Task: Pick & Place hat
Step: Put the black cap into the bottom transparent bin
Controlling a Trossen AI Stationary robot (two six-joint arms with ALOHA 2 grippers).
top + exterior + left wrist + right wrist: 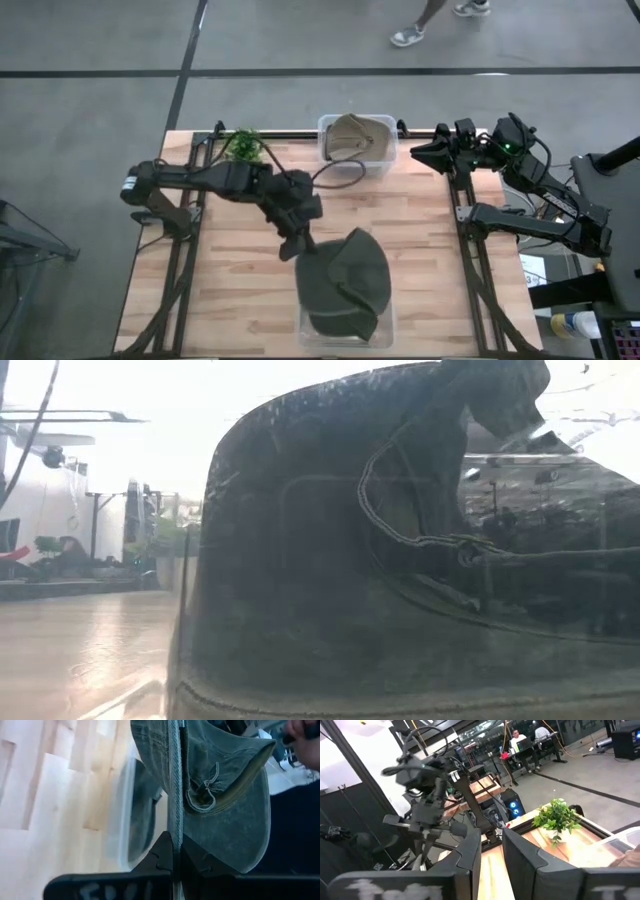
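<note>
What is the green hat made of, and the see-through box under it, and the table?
The green hat, pinched by the left gripper, looks like soft washed cotton: it folds and shows stitching. The box looks like clear plastic, since its walls are see-through. The table looks like pale wooden planks, showing grain and seams.
</note>
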